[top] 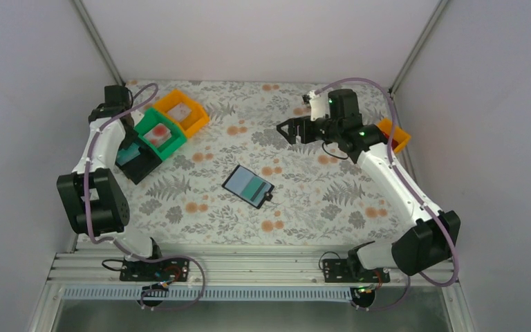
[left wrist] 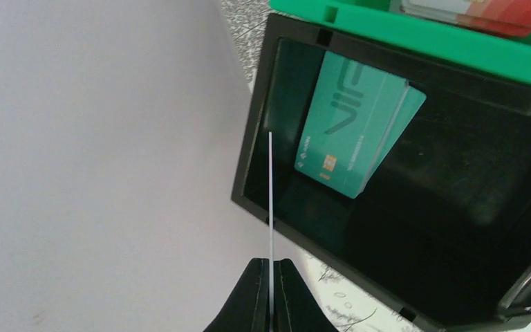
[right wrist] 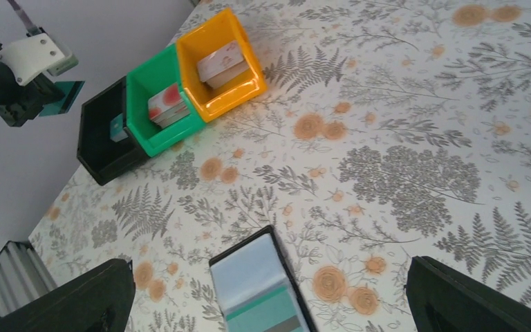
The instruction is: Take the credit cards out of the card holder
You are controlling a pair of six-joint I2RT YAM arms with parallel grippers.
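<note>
Card holder (top: 248, 186) open on floral table (top: 359, 200), white walls (top: 249, 34).

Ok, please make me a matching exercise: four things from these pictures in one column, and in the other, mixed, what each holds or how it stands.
1 black bin
2 green bin
3 card holder
4 right gripper

a jaws wide, holding nothing
b lies unfolded on the table
c teal cards inside
d red-patterned card inside

Pairs: 1-c, 2-d, 3-b, 4-a

card holder (top: 248, 186): mid-counter (top: 332, 200)
three bins (top: 173, 146): touching row, far left
credit cards (left wrist: 349, 128): inside the nearest bin (left wrist: 456, 207)
fourth bin (top: 399, 138): far right
</note>
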